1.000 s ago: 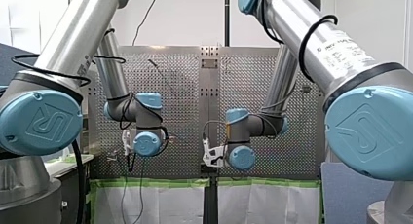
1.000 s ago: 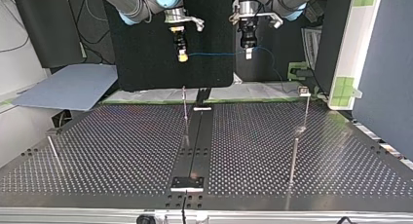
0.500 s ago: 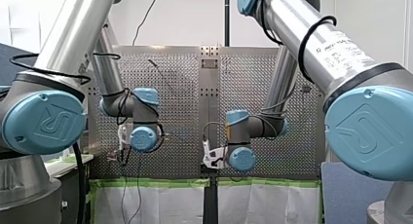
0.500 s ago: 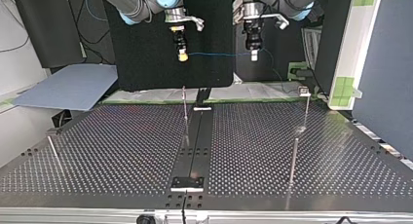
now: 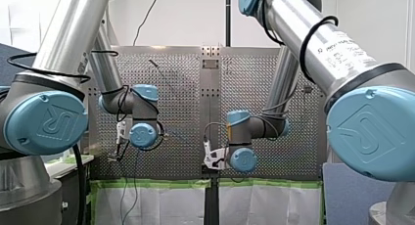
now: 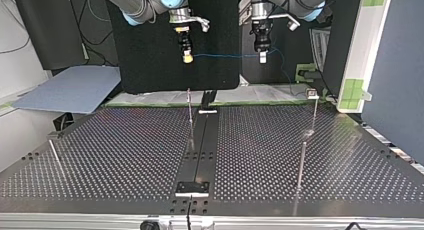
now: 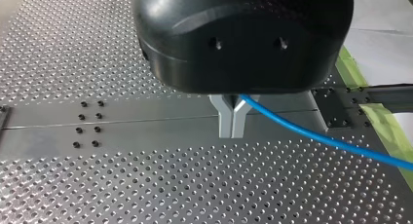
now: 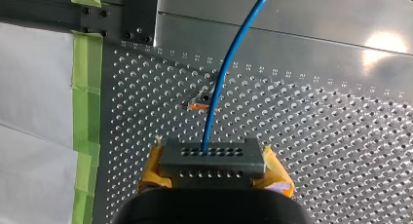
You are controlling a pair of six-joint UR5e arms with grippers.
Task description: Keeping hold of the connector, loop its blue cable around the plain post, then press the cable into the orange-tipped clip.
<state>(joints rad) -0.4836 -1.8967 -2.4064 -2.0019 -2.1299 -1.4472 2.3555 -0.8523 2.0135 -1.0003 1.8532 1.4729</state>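
1. Clamping the connector point(image 8: 212, 158), my right gripper point(image 8: 212, 173) has its yellow pads closed on it.
2. The blue cable point(image 8: 229, 73) runs to my left gripper point(image 7: 232, 121), which is pinched shut on it.
3. The orange-tipped clip point(image 8: 197, 106) lies on the panel beyond; a hard pull on the cable could slip the connector free.

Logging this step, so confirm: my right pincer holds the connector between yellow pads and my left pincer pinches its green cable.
Not green: my left pincer pinches its blue cable, per the left wrist view; the rest stands.
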